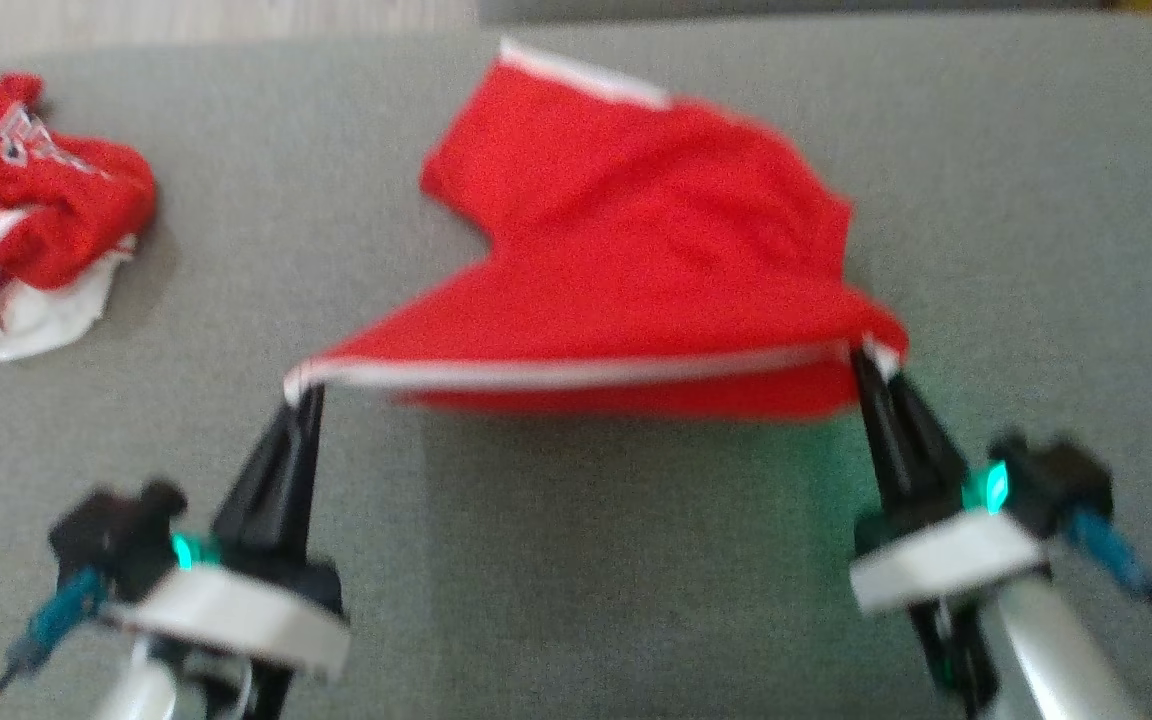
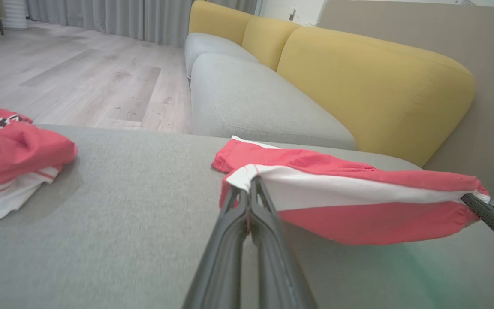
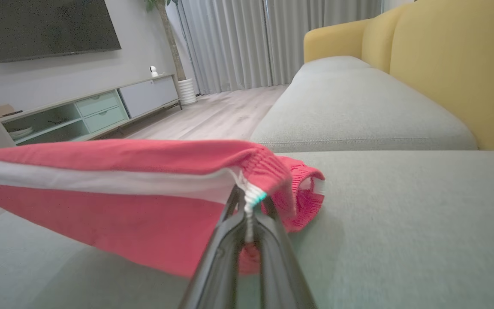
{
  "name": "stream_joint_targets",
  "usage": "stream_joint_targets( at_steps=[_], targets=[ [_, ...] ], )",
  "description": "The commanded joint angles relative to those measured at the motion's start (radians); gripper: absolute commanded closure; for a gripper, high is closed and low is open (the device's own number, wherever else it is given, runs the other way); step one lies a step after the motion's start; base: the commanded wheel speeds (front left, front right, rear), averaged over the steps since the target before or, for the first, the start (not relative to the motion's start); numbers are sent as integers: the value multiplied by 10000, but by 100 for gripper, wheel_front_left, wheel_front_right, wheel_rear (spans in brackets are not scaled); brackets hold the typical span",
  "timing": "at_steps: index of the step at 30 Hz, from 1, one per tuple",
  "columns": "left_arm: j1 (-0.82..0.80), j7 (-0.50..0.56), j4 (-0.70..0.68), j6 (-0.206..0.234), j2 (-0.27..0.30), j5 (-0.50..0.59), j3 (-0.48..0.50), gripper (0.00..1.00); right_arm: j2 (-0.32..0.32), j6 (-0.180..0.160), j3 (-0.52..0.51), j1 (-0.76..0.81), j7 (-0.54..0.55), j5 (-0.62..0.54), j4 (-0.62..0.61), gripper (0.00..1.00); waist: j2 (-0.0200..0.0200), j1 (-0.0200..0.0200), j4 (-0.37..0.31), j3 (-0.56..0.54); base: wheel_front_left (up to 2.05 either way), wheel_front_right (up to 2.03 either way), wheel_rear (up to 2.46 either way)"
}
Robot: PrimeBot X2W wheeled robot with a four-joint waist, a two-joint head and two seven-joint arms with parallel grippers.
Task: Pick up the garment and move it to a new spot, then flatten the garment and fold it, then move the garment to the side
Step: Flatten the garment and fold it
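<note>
A red garment [image 1: 636, 250] with white trim is held stretched between both grippers, its near edge lifted off the grey cushion [image 1: 586, 560] and its far part still resting on it. My left gripper [image 1: 301, 390] is shut on the near left corner of the white band. My right gripper [image 1: 866, 355] is shut on the near right corner. In the left wrist view, the left gripper [image 2: 249, 182] pinches the white band of the garment [image 2: 358, 214]. The right gripper [image 3: 247, 201] clamps the trim of the garment [image 3: 101, 206] in the right wrist view.
A second crumpled red and white garment [image 1: 26, 220] lies at the far left of the cushion. A yellow and grey sofa [image 2: 315, 73] stands beyond the cushion. Wooden floor [image 2: 79, 73] and a TV cabinet [image 3: 79, 111] lie farther off.
</note>
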Motion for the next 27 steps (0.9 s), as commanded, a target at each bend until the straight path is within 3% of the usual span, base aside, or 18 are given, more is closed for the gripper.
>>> stream_joint_targets(
  at_steps=[1, 7, 13, 19, 27],
  targets=[
    [112, 125, -744, 203, 435, -92, 393, 100, 113, 75, 58, 496, 42, -86, -680, 100, -1, 5, 0, -969, 0, 0, 0],
    [2359, 949, -2834, 1084, 1141, -193, 425, 100, 524, 75, -598, 3336, 1077, -456, -2792, 100, -1, 5, -48, -1762, 0, 0, 0],
    [2894, 1538, -3275, 1307, 1385, -502, 413, 100, 772, 75, -854, 4430, 1920, -612, -3829, 100, -1, 5, -149, -1938, 0, 0, 0],
    [1594, 1984, -1895, 603, 1217, -736, 5, 100, 873, 75, -1162, 4150, 2284, -645, -3449, 100, -1, 5, -151, -1743, 0, 0, 0],
    [-2011, 3441, 1241, -664, 1090, -763, -512, 100, 890, 75, -877, 2585, 2676, 183, -2322, 100, -1, 5, -812, -670, 0, 0, 0]
  ],
)
